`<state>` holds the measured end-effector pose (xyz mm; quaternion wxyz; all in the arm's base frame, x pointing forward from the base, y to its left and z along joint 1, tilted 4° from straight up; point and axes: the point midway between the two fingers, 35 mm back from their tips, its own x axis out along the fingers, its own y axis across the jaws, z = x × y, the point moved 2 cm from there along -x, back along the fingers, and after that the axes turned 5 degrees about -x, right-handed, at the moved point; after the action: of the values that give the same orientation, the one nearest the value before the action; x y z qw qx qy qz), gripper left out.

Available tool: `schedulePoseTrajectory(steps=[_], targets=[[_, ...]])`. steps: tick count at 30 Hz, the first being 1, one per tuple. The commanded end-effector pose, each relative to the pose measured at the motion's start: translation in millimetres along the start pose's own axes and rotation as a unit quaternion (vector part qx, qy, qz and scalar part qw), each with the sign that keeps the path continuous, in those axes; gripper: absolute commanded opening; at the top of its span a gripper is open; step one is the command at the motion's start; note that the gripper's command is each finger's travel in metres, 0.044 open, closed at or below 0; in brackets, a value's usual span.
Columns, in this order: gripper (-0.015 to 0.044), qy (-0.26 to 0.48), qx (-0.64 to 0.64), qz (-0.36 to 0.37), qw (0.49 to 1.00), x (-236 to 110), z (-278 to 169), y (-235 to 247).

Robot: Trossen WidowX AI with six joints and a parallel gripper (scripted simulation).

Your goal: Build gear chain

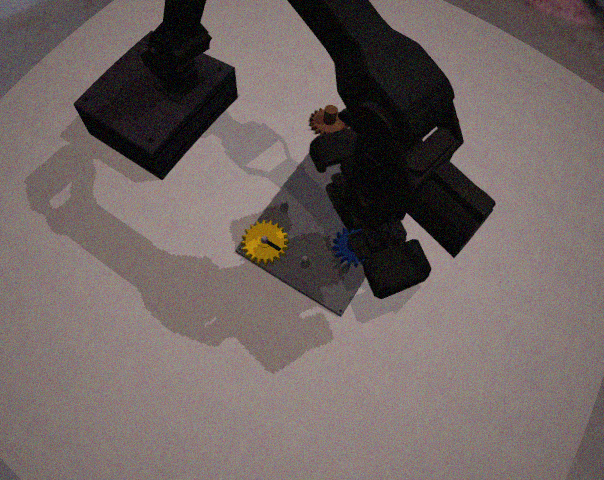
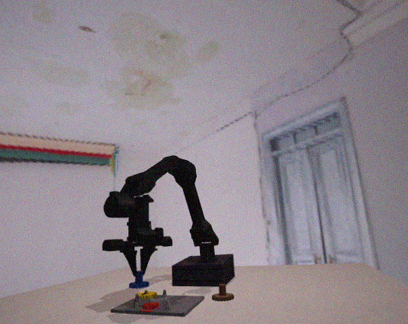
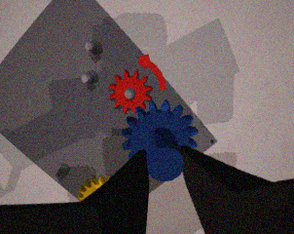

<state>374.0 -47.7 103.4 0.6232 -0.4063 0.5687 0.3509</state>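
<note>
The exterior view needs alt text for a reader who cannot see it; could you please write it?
A black robot arm's claw grips a blue gear by its hub, above a grey pegboard bearing a red gear and a yellow gear. A brown gear stands on the table beside the board.
</note>
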Motion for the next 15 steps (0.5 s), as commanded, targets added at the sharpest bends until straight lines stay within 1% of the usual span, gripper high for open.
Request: schedulePoseTrajectory(steps=[1,15], targets=[[0.0000,-0.002,-0.002,-0.002,1.000,3.5,-7.2,-5.6],[0.0000,-0.002,-0.002,-0.002,1.000,1.8,-7.9,-6.0]])
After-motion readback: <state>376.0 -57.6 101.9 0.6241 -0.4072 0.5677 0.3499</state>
